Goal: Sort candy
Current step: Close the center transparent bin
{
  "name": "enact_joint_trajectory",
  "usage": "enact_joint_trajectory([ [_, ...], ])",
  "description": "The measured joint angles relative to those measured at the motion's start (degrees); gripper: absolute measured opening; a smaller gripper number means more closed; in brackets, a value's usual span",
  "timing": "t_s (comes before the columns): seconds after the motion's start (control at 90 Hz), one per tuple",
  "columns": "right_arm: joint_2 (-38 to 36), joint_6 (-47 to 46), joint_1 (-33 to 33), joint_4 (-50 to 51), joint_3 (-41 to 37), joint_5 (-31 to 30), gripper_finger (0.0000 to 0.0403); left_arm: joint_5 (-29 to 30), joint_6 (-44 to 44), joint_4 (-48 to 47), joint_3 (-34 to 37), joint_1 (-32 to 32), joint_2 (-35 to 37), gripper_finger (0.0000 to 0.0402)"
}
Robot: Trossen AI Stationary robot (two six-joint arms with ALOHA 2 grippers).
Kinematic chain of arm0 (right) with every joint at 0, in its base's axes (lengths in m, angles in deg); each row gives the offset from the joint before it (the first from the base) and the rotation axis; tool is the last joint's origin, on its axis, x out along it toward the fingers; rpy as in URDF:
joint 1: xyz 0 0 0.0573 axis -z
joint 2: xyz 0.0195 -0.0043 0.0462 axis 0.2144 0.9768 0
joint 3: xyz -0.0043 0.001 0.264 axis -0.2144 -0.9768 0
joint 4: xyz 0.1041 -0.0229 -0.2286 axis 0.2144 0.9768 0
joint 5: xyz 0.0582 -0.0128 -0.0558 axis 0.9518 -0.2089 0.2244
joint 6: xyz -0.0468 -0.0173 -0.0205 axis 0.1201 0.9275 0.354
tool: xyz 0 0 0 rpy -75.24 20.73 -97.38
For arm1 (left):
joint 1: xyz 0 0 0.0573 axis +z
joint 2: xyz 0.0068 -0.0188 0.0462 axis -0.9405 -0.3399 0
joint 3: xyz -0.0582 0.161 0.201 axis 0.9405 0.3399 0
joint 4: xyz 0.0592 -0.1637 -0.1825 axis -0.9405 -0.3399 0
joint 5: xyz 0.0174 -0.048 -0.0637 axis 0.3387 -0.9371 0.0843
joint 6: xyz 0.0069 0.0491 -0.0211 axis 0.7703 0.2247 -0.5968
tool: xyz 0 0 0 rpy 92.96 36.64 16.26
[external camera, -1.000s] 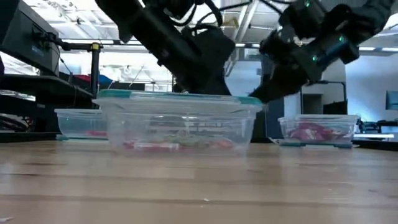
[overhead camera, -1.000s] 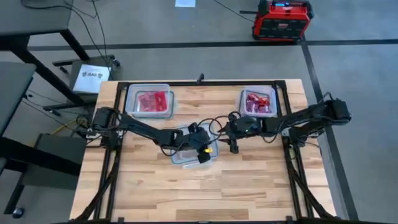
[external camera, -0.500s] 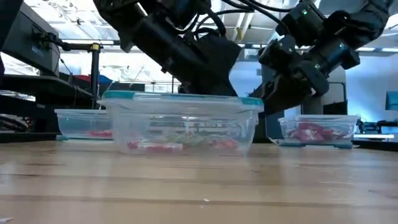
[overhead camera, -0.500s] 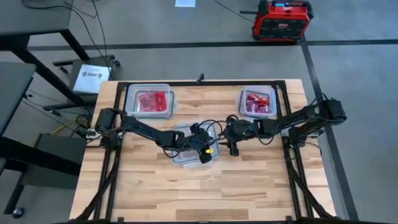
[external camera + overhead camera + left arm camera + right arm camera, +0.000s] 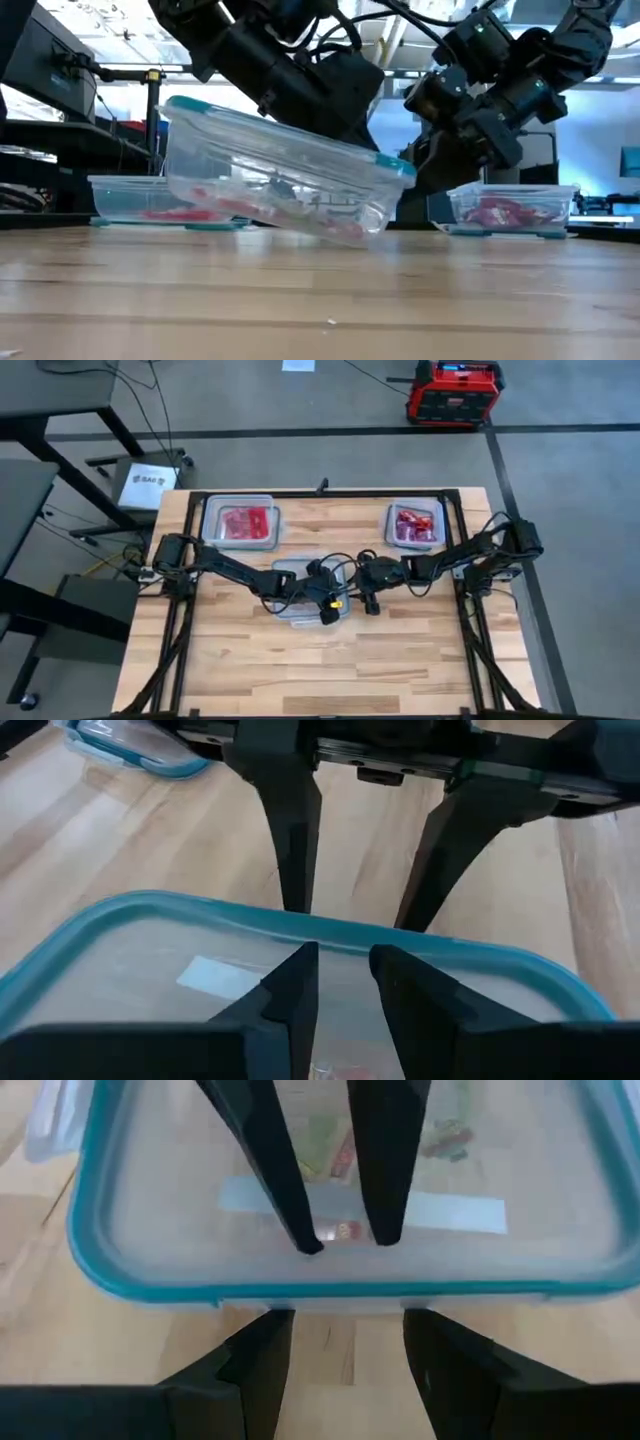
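- Clear plastic with a teal rim: the middle box [image 5: 312, 592] sat near the table's [image 5: 400, 660] centre, lid on, tipped so that one side was raised and the other rested on the wood, as the low view showed [image 5: 285, 185].
- Inside it lay the unsorted candy [image 5: 240, 207], red and pale pieces slid toward the low side.
- The left gripper [image 5: 325, 603] was over the box, and its two fingers [image 5: 295, 985], a narrow gap between them, were set at the rim; whether they pinched the rim I could not tell.
- The right gripper [image 5: 370, 592] stood just beside the box on the side toward the table's right edge, fingers [image 5: 260, 1365] spread, the box rim lying straight ahead of them and not yet between them.
- The box's long axis ran roughly from left to right across the table; both grippers met it from opposite sides, the left one nearer.
- By my judgement the next move turned on the right fingers closing over that rim to free the lid.
- Near the far left corner a box [image 5: 240, 523] held red candy [image 5: 244, 523]; near the far right corner another box [image 5: 415, 525] held red pieces [image 5: 412, 523].
- Neither stood in the way; only the arms' own cables crowded the centre.
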State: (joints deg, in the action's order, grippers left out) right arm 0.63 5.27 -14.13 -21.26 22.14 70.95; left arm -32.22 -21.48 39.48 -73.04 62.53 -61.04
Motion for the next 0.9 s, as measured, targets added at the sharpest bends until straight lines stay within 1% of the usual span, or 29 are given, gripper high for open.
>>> enact_joint_trajectory([
  [0.078,-0.61,0.40,-0.05,0.66,0.10,-0.31,0.0179,-0.02,0.91,-0.38,0.00,-0.02,0.01,0.0092],
  [0.144,-2.99,0.95,0.23,5.79,0.43,-1.67,0.0179,-0.16,1.39,-1.32,0.00,0.02,0.95,0.0092],
  [0.278,-9.60,1.47,1.43,14.28,1.09,-4.12,0.0179,-0.28,1.54,-1.86,-0.02,0.13,3.59,0.0092],
  [0.356,-14.19,0.70,1.90,19.14,1.06,-4.86,0.0179,-0.28,1.32,-4.29,-0.01,0.09,5.31,0.0092],
  [0.456,-20.24,-4.09,2.09,20.12,0.92,-4.88,0.0179,-0.24,1.11,-13.97,-2.32,0.07,9.13,0.0092],
  [0.5,-22.52,-6.88,1.66,17.82,0.94,-4.34,0.0179,-0.22,1.08,-20.03,-4.42,0.04,11.27,0.0092],
  [0.556,-23.58,-9.97,0.72,13.48,0.97,-3.80,0.0179,0.32,1.07,-29.77,-6.87,0.04,14.14,0.0092],
  [0.6,-23.23,-12.18,-0.54,9.20,0.94,-3.67,0.0179,1.73,1.06,-36.77,-8.78,0.04,16.07,0.0092],
  [0.656,-21.27,-14.05,-2.05,2.87,0.94,-3.46,0.0179,4.58,1.95,-42.96,-10.01,0.03,18.46,0.0092],
  [0.722,-17.82,-14.91,-3.60,-4.30,0.99,-3.44,0.0179,9.57,2.78,-50.22,-9.95,0.65,21.74,0.0092],
  [0.778,-13.78,-15.39,-4.66,-7.57,1.96,-3.47,0.0179,12.99,1.80,-55.35,-9.15,1.90,23.79,0.0092],
  [0.833,-9.32,-16.54,-5.13,-8.28,3.57,-3.55,0.0179,14.36,0.04,-58.49,-7.46,3.50,25.45,0.0092],
  [0.9,-3.69,-17.85,-5.13,-8.29,6.04,-3.55,0.0179,13.81,-0.85,-58.09,-4.34,5.38,26.60,0.0092],
])
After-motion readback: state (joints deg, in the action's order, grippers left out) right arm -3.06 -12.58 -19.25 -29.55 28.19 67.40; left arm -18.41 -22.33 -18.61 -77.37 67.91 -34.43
